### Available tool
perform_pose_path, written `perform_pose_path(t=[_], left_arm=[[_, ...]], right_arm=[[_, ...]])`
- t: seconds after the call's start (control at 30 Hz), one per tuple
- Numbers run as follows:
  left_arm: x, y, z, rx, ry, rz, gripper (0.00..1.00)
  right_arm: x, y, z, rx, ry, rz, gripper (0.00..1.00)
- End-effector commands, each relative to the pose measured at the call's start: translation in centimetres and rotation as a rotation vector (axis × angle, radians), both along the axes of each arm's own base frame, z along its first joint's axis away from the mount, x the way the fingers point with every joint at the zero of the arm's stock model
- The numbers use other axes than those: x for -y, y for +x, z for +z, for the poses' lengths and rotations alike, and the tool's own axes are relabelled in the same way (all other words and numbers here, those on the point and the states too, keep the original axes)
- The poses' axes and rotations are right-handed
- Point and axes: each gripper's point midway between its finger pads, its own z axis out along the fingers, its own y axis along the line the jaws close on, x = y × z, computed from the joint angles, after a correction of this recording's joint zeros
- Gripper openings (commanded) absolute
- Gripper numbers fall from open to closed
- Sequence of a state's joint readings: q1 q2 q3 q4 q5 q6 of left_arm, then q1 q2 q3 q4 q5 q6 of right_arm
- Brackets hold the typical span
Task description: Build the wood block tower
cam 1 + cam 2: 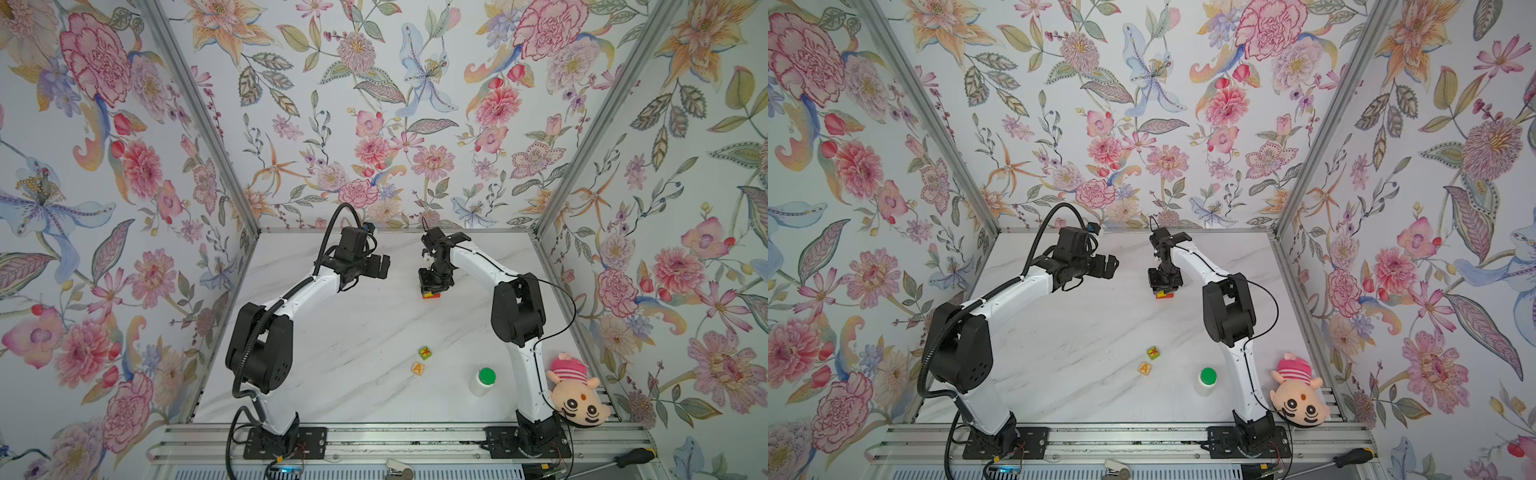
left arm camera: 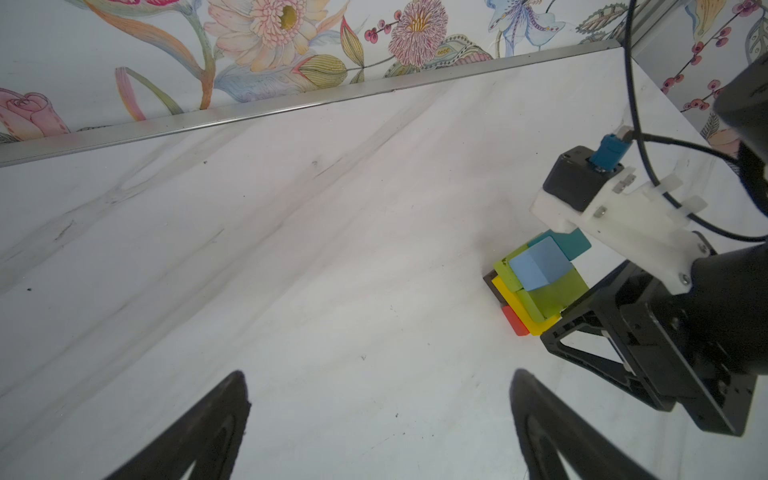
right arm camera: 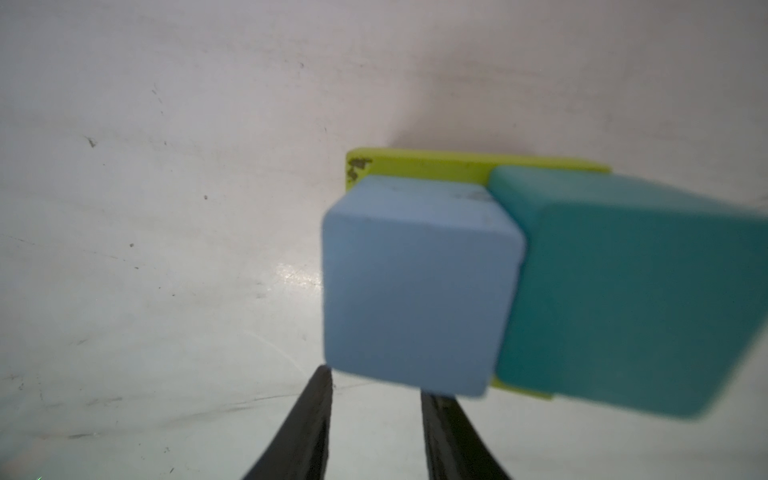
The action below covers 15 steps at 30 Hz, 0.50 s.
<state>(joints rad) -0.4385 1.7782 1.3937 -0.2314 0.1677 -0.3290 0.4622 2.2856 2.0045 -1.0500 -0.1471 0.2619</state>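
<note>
Marble-look white tabletop (image 1: 353, 324), floral wallpaper walls (image 1: 374, 104) on three sides, aluminium corner posts (image 1: 203, 124), arm bases on a rail (image 1: 395, 440) at the near edge.

We take the tower (image 1: 431, 295) as reference. It stands toward the back wall, about mid-width. In both top views the right gripper (image 1: 431, 289) hangs over it, so only a red and a yellow edge of the tower (image 1: 1164, 295) show.

On the tower's near side, well apart from it, lie the green red-marked cube (image 1: 424, 353) and the tan "A" cube (image 1: 418, 368), close together but not touching. Nearer the right arm's base stand the white green-capped bottle (image 1: 483, 380), upright, and a plush doll (image 1: 577, 395) at the table edge. We see these four in the top views only.

The left wrist view gives the layers:
- brown block (image 2: 490, 277) lowest
- red block (image 2: 515, 322)
- yellow block (image 2: 534, 326)
- lime-green oblongs (image 2: 552, 291)
- light-blue cube (image 2: 540, 262) and teal cube (image 2: 571, 243) on top

The left gripper (image 2: 378, 374) has its fingers spread wide with nothing between them. It sits off to the tower's left, clear of it.

The right wrist view is blurred and close up. It shows the light-blue cube (image 3: 415, 291) touching the teal cube (image 3: 623, 291), both on the lime-green oblongs (image 3: 415, 164). The right gripper (image 3: 374, 386) has its fingers a narrow gap apart with nothing between them. The tips sit at the light-blue cube's edge; we cannot tell if they touch it.
</note>
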Motion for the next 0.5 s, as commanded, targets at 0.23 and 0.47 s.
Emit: perform_pose_path(t=[0.23,0.47], left_arm=[[-0.6,-0.1,1.7,0.032,0.000,0.016,0.99],[-0.6,-0.1,1.9,0.038,-0.007,0.013,0.99]], right_arm=[[-0.3,-0.9,3.0,0.025,0.045,0.005,0.41],[-0.7,-1.3,5.9,0.077,0.061,0.019,0.54]])
